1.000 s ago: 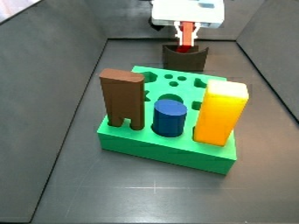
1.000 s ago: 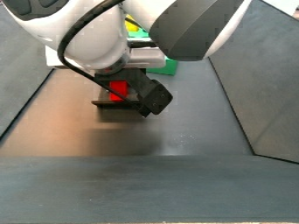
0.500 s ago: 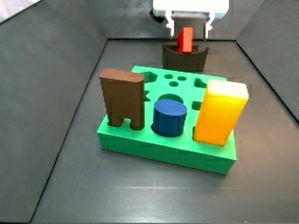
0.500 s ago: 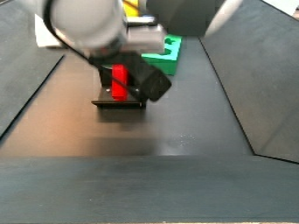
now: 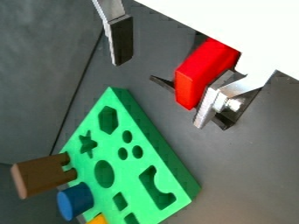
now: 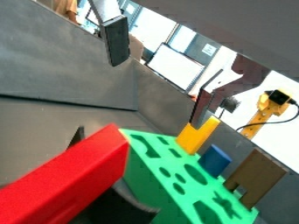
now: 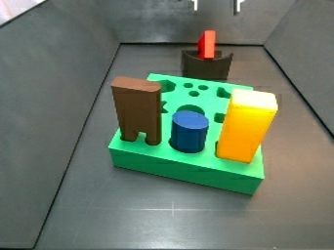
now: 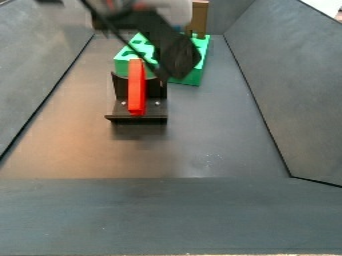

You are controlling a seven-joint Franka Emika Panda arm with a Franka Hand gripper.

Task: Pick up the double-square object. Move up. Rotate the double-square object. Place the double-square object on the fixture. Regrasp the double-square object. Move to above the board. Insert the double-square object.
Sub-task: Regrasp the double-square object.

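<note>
The double-square object (image 7: 206, 44), a slim red block, stands upright in the scoop of the dark fixture (image 7: 206, 66) behind the green board (image 7: 196, 146). In a side view it (image 8: 135, 88) rises from the fixture (image 8: 136, 110) with nothing touching it. My gripper (image 7: 217, 5) hangs open above it, only its fingertips showing at the frame's top edge. In both wrist views the gripper (image 5: 163, 87) (image 6: 162, 83) is spread wide, and the red block (image 5: 205, 74) (image 6: 65, 179) lies well below, free of both fingers.
On the board stand a brown notched block (image 7: 136, 109), a blue cylinder (image 7: 188, 131) and a tall yellow-orange block (image 7: 247, 125). Several shaped holes (image 5: 122, 153) are open on its far part. Dark sloping walls (image 7: 65, 117) enclose the floor.
The gripper has let go of the red block and risen straight up, almost out of one side view. The block stays upright on the fixture.
</note>
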